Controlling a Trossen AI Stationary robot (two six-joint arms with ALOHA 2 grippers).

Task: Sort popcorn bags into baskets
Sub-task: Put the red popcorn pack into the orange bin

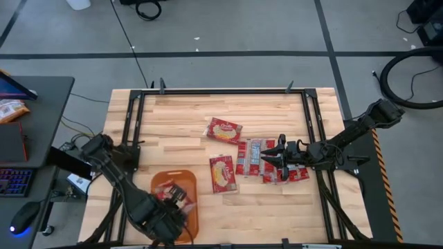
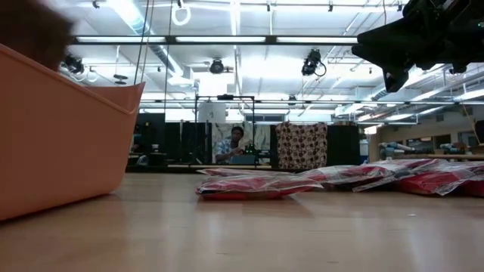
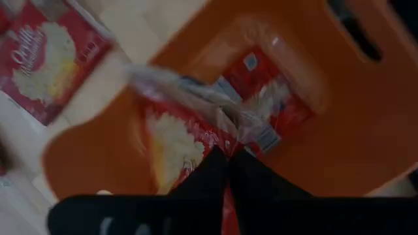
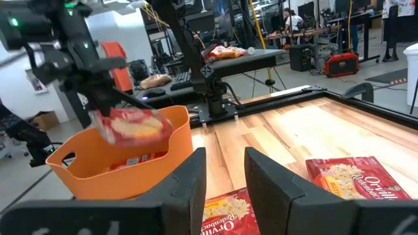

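Note:
The orange basket (image 1: 160,181) sits near the table's near-left edge; its wall (image 2: 60,143) fills the low view's left. My left gripper (image 3: 227,171) hovers over it, shut on a red popcorn packet (image 4: 130,125). Another packet (image 3: 277,108) lies flat inside the basket. Two wide packets with cream logos (image 1: 223,129) (image 1: 222,173) lie flat on the wood. A cluster of narrower packets (image 1: 257,158) lies to their right. My right gripper (image 4: 225,176) is open, above that cluster (image 2: 423,180) and touching nothing. My left gripper pinches the red packet at its edge (image 3: 208,151) between the two shut fingers, coming from above and pointing down. The packet is lifted clear, hanging tilted over the basket's inside (image 4: 98,163), its clear wrap crinkled at the far end (image 3: 189,88).
A black frame (image 1: 221,90) runs around the wooden table. Bare wood (image 1: 173,124) spreads across the far-left part. A dark desk with a keyboard (image 1: 14,181) stands left of the table. Beyond the far edge, a person (image 2: 236,143) sits in the room.

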